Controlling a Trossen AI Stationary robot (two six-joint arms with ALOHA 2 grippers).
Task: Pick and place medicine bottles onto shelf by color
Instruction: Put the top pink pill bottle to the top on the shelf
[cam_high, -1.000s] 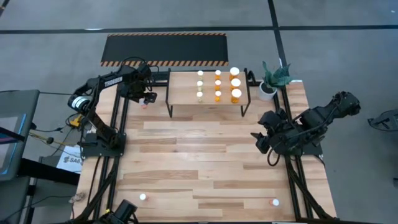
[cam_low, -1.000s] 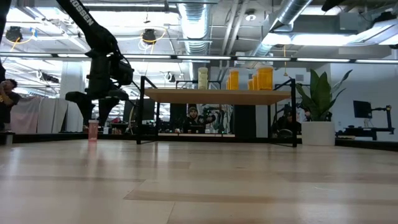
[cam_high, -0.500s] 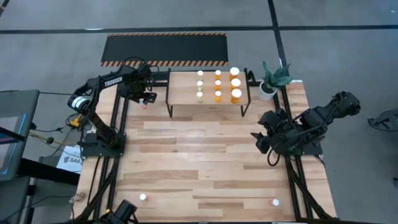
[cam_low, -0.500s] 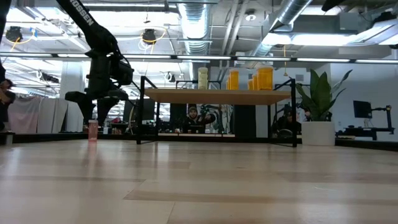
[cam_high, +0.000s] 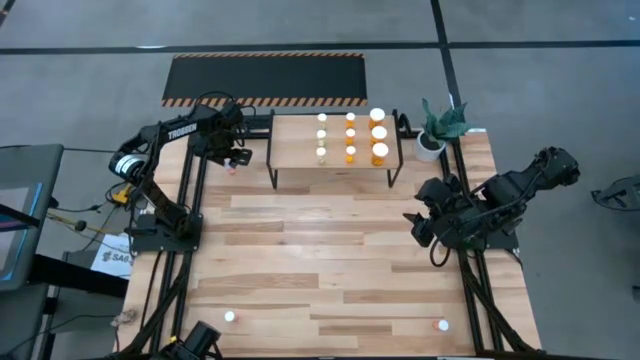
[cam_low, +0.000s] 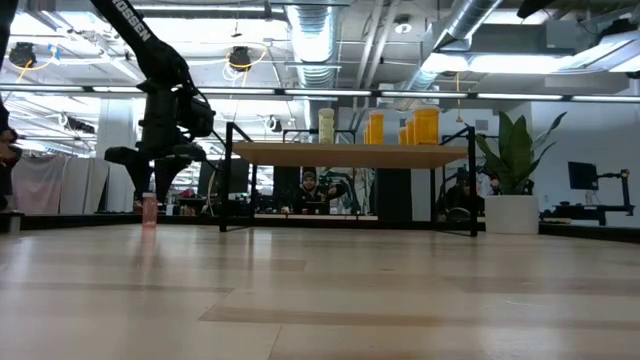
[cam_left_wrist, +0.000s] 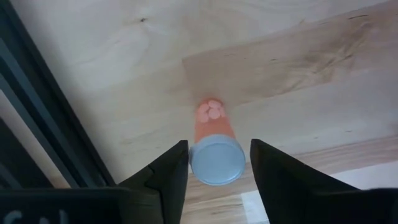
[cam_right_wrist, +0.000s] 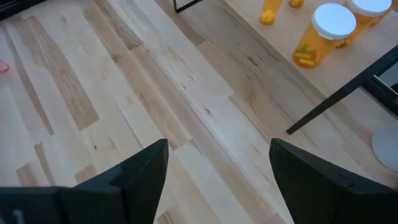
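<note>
Pink bottle (cam_left_wrist: 212, 134), white cap (cam_left_wrist: 217, 160), upright on the table (cam_high: 330, 250) off the shelf's (cam_high: 300, 140) left end. I judge it light, rigid, slick plastic, tippy; best pinched on the body below the cap. Left gripper (cam_left_wrist: 217, 168) straddles it, fingers parted, not touching. Right gripper (cam_right_wrist: 217, 180) waits agape at the table's right edge.

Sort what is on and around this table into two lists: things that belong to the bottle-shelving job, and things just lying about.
Job:
- red-pink bottle, upright on the table between the left gripper's fingers
- shelf
- orange and pale bottles in rows on the shelf
- two small bottles at the table's near edge
- right gripper, waiting open

Lying about:
- potted plant
- black mat with striped edges
</note>
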